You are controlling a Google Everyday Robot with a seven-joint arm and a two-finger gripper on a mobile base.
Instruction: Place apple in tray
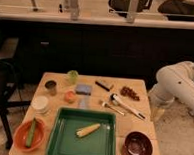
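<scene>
We see apple (70, 96) on table (137, 126), just behind tray (66, 140) far-left corner, outside it. Gripper (158, 111) hangs right of tray past table edge, fingers apart, empty, well apart from apple.

Orange bowl (17, 135), maroon bowl (138, 146), grape cluster (130, 93)
</scene>
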